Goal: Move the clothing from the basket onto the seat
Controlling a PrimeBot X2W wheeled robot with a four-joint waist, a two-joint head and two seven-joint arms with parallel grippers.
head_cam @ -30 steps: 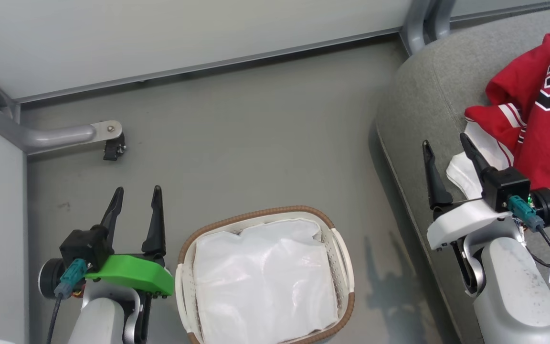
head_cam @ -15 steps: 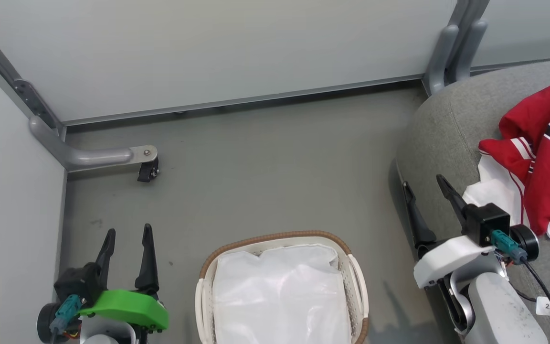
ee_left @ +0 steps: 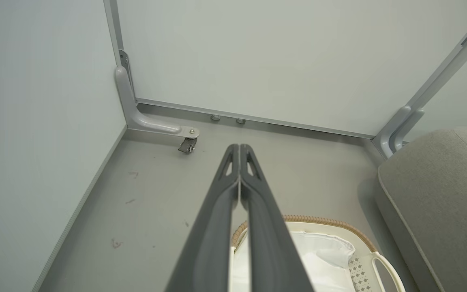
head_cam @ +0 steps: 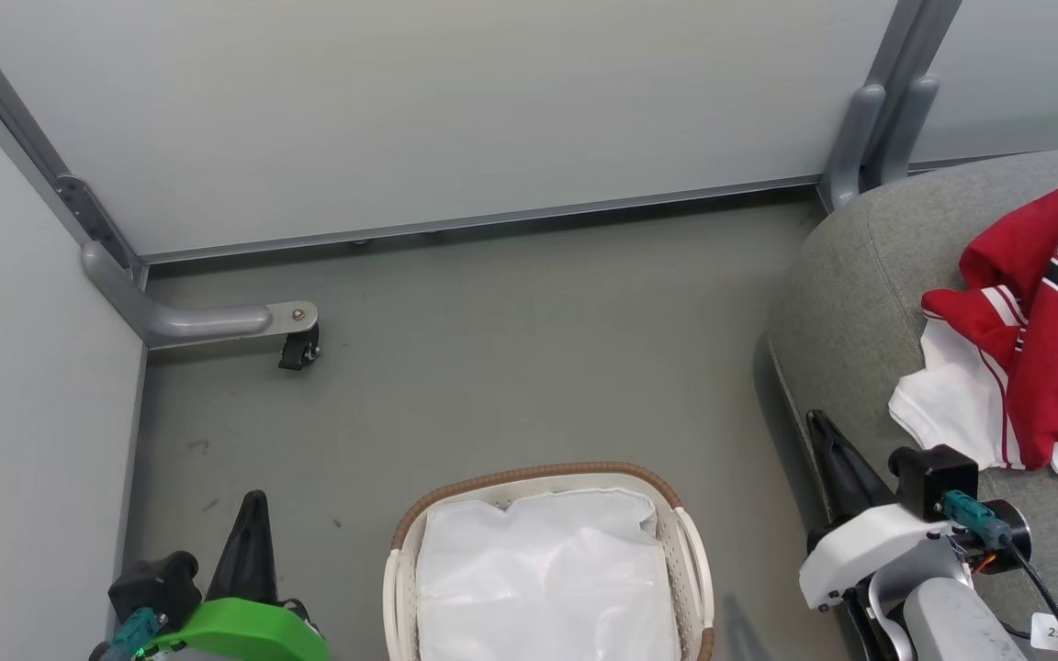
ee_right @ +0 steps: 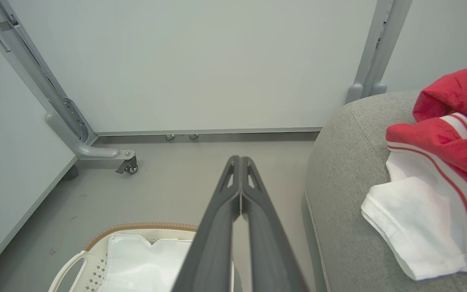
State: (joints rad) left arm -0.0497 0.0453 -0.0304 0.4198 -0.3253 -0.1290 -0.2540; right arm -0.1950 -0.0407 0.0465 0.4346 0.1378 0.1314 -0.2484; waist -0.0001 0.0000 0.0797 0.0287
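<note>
Looks like a robot test bay in a lab: pale partition panels [head_cam: 455, 110] set in grey metal frames [head_cam: 860, 138], a castor foot [head_cam: 298, 349], bare grey floor [head_cam: 511, 367].

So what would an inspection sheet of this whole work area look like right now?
Surface: grey floor, a few small scuffs.
Job's things: red and white clothing lies on the grey seat; basket on the floor shows its white liner, no red in the visible part.
Clutter: nothing seen.
Grippers: left gripper and right gripper both shut, empty.
Cables: black cable from a teal plug at the right wrist.
Surroundings: pale wall panels, grey frame foot with a caster.
</note>
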